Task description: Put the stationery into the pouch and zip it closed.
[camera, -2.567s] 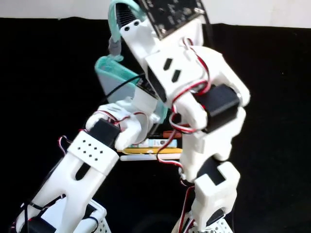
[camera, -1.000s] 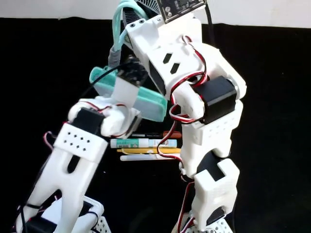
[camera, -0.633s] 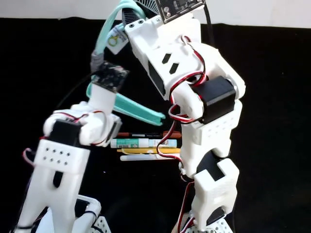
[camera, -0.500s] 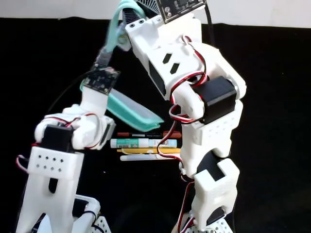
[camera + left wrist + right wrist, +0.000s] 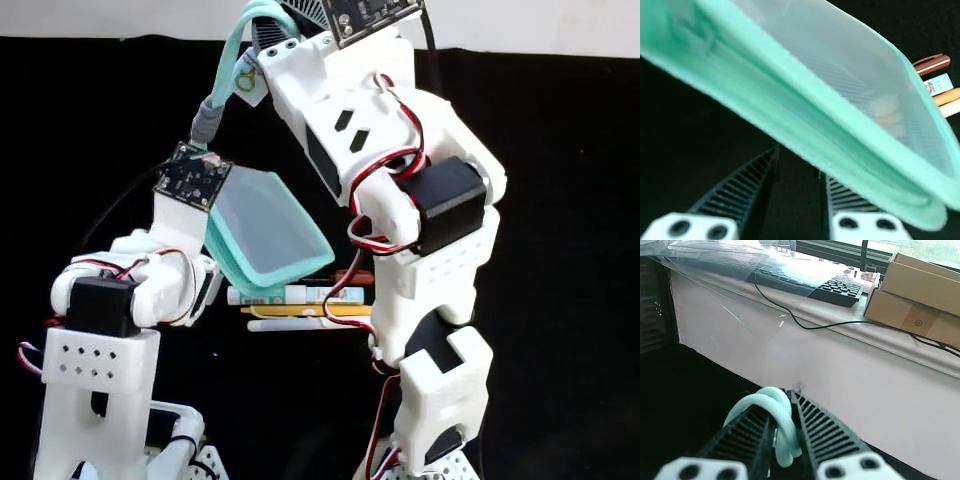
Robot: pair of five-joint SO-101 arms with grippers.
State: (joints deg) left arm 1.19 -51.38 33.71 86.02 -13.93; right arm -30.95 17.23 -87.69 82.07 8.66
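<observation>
Right gripper point(image 5: 789, 400) pinches the strap point(image 5: 767, 407) — pouch point(image 5: 265, 225) below, hanging free beside open left gripper point(image 5: 797, 162).

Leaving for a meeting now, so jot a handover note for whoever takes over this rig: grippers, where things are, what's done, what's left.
Right gripper: shut on the strap of the pouch, held high.
Left gripper: at the pouch's lower rim; open, not gripping it.
Pouch: in the air, tilted, over the pens, which lie side by side on the table.
Done: pouch is off the table.
Left: put the pens inside and zip it closed. Whether the zip is open cannot be seen.
</observation>
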